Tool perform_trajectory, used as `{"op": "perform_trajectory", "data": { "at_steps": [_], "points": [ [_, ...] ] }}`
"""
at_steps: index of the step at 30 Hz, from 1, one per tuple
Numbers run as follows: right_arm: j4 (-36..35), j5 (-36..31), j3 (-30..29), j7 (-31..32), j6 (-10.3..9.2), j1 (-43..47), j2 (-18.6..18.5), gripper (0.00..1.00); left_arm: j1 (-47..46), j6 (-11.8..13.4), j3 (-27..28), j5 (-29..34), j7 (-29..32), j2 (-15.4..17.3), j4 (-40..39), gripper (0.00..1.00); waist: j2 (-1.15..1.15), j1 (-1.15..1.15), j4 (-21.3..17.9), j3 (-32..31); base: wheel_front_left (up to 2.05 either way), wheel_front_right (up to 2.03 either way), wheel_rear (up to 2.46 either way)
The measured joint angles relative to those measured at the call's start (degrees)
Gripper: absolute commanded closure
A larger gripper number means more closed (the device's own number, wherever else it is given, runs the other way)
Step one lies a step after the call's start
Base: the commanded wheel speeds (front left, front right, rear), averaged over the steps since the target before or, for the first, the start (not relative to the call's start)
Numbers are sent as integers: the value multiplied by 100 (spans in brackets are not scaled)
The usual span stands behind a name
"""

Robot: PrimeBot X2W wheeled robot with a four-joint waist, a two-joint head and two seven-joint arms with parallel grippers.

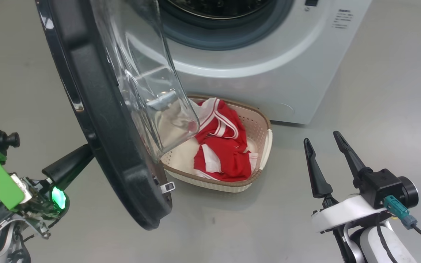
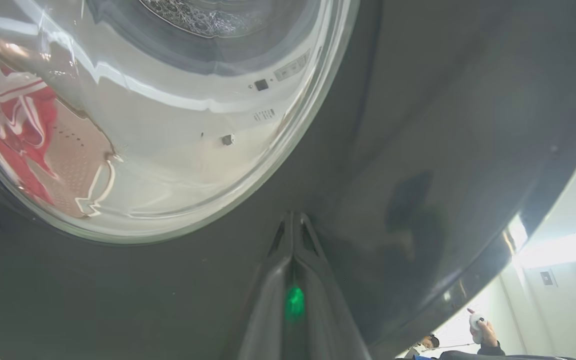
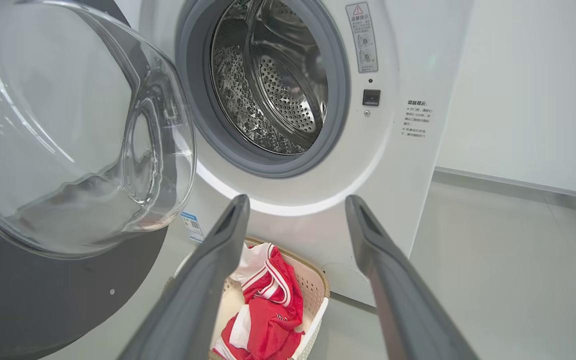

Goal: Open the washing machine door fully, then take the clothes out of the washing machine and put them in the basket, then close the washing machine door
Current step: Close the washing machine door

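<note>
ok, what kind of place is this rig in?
Likely a test room staged as a laundry corner: washing machine on bare grey floor, basket of red clothes before it, plain white wall.

- Head view: high position, angled forward and down onto the washing machine door (image 1: 101, 128), the basket (image 1: 214, 183) and the floor (image 1: 378, 91).
- Left wrist view: very close to the door's dark outer face, looking through its glass.
- Right wrist view: low, near, facing the washing machine (image 3: 398, 165) front and drum (image 3: 278, 90).
- Shared by all three: door glass, basket, the clothes (image 1: 225, 146).
</note>
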Motion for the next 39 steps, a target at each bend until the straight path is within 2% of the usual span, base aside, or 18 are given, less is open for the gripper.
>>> {"op": "perform_trajectory", "data": {
  "at_steps": [16,20,31,39],
  "points": [
    [120,68,43,-216,3,-229,186,0,-124,2,-59,60,-75,-98,-67,100,0,0,-1056,207,0,0,0],
    [175,169,-25,-285,-2,-229,266,0,-298,22,12,59,-238,-191,-41,100,0,0,-1366,295,0,0,0],
    [304,249,83,-393,12,-359,366,0,-786,144,231,163,-604,-194,65,100,0,0,-2243,576,0,0,0],
    [441,305,83,-472,60,-436,410,0,-1335,178,394,383,-1009,-324,445,100,0,0,-2806,779,0,0,0]
  ]
}}
